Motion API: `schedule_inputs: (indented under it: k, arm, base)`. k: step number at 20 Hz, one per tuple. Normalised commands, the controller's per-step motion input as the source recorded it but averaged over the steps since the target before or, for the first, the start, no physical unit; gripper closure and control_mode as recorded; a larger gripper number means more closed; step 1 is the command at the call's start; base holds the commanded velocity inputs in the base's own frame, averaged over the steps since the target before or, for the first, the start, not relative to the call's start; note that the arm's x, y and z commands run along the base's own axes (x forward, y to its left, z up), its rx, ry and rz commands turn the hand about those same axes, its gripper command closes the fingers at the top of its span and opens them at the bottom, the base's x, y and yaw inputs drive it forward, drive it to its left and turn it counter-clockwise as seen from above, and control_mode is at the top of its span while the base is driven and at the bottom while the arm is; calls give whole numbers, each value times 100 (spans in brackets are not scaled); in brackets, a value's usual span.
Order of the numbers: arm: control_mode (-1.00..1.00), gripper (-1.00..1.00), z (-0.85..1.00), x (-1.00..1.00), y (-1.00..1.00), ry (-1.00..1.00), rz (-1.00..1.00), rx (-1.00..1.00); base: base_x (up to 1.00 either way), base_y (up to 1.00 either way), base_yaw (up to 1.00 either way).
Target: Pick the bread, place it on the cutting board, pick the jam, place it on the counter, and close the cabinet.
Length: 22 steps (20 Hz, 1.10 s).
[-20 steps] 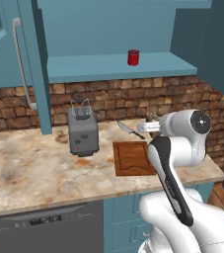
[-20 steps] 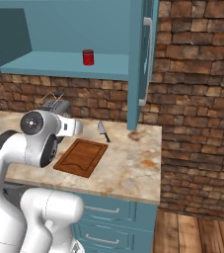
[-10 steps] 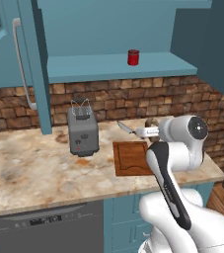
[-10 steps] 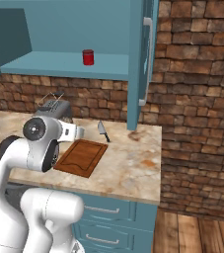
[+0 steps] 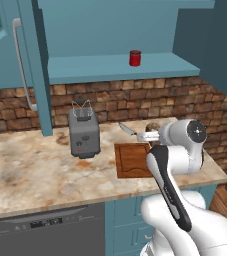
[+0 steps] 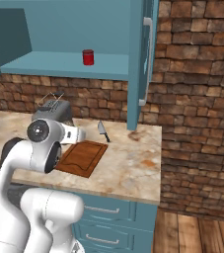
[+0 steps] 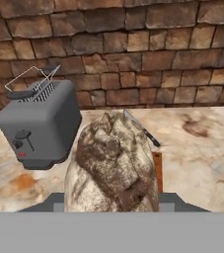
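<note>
Above cutting board (image 5: 132, 160) | jaws clamped on bread (image 7: 113, 168) | toaster (image 7: 39, 123) beside

The white arm rises from the base, bends at a dark elbow joint and folds forward, its large round wrist joint well above the counter. The hand points ahead toward the brick wall, roughly horizontal. The gripper (image 7: 112, 205) is closed around the bread (image 7: 114, 165), which sits between the fingers and hides most of them in the hand view; in the left base view the loaf (image 5: 153, 129) shows just beyond the wrist.
</note>
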Motion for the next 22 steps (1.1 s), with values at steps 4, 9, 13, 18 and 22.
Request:
schedule_inputs:
  k: [4, 9, 13, 18, 22]
  arm:
    - [-100, 100, -29, 16, 0, 0, 0, 0]
    - [-100, 100, -25, 25, 0, 0, 0, 0]
    - [-100, 100, -22, 27, 0, 0, 0, 0]
    - [-100, 100, -20, 24, 0, 0, 0, 0]
    - [-100, 100, -15, 16, 0, 0, 0, 0]
  base:
    - [0, 0, 0]
    - [0, 0, 0]
    - [0, 0, 0]
    - [0, 0, 0]
    - [0, 0, 0]
